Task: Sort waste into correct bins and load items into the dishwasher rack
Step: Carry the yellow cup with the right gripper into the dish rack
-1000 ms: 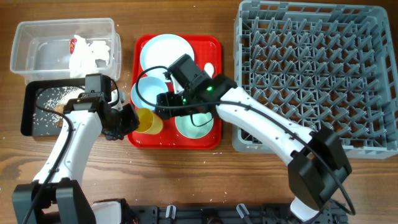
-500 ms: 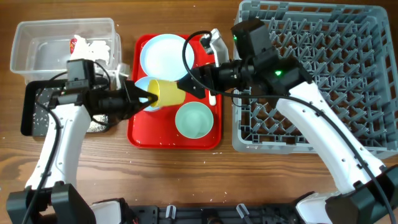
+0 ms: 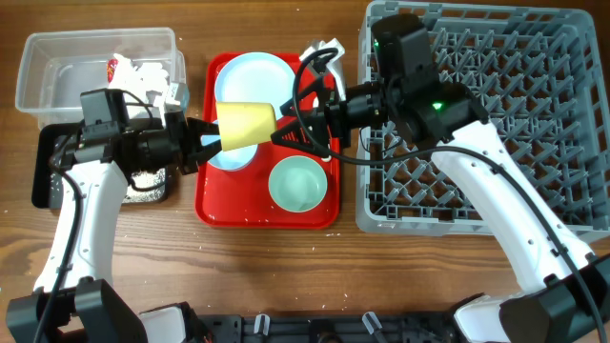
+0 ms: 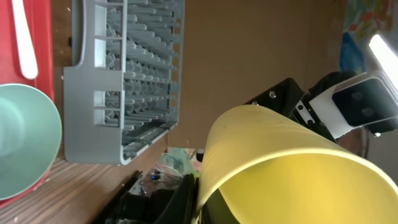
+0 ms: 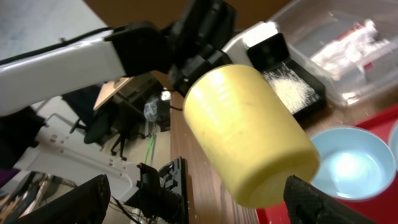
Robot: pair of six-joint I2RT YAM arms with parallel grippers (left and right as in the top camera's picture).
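Grey dishwasher rack [image 3: 477, 114] just right of the red tray [image 3: 329, 217]; to the tray's left, clear tub [image 3: 57, 76] at the far side and black tray [image 3: 43, 176] nearer. Resting on the red tray: pale blue plate [image 3: 253, 76] at its far end, mint bowl [image 3: 297, 183] at its near right, blue bowl [image 3: 233, 158] by its left edge. Held level above the tray's middle: yellow cup [image 3: 246, 124], clamped at its left end by the left gripper [image 3: 214, 139], with the right gripper [image 3: 289, 129] at its base, fingers [image 5: 84, 200] spread wide and clear of its sides; on the tray's far right edge, white spoon [image 4: 22, 37].
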